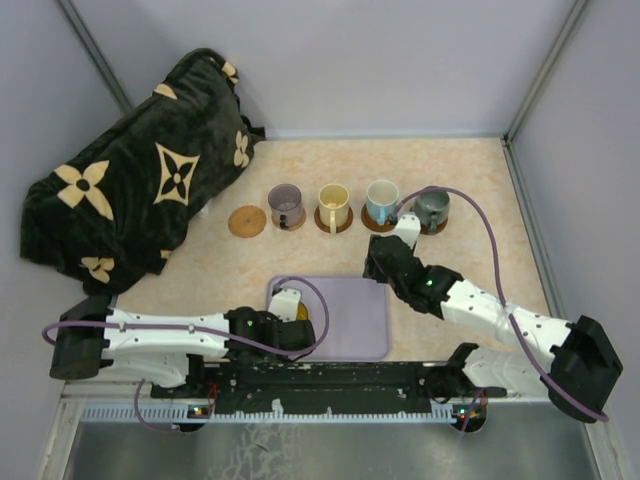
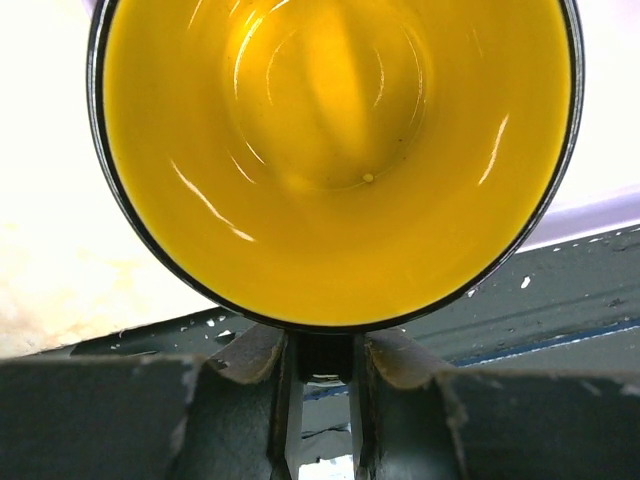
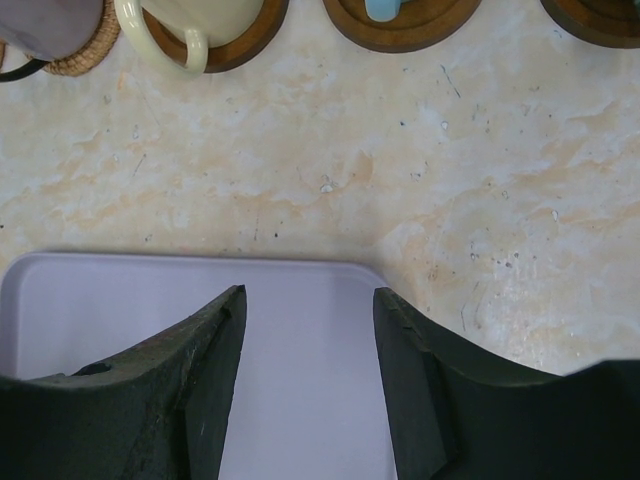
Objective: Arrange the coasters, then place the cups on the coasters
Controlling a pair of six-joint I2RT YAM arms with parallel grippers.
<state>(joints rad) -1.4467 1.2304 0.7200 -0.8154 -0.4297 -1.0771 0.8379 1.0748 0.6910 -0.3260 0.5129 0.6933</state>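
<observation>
Step in hand: picking up the last cup. L gripper (image 2: 325, 400) is clenched on the yellow cup (image 2: 330, 150) at its near edge; rim or handle, can't tell which. Cup is at the near-left part of the lavender tray (image 1: 350, 335), w/ nothing else in the tray. R gripper (image 3: 308, 380) hangs spread and empty over the tray's far edge. The other 4 cups (image 1: 333, 207) each stand on a coaster in a row. One tan coaster (image 1: 246, 221) at the row's left end is bare. Next, prob: lift, carry far-left, clear the purple cup (image 1: 285, 207), set down centred and upright. Yellow cup's inside: no liquid, just a tiny speck.
</observation>
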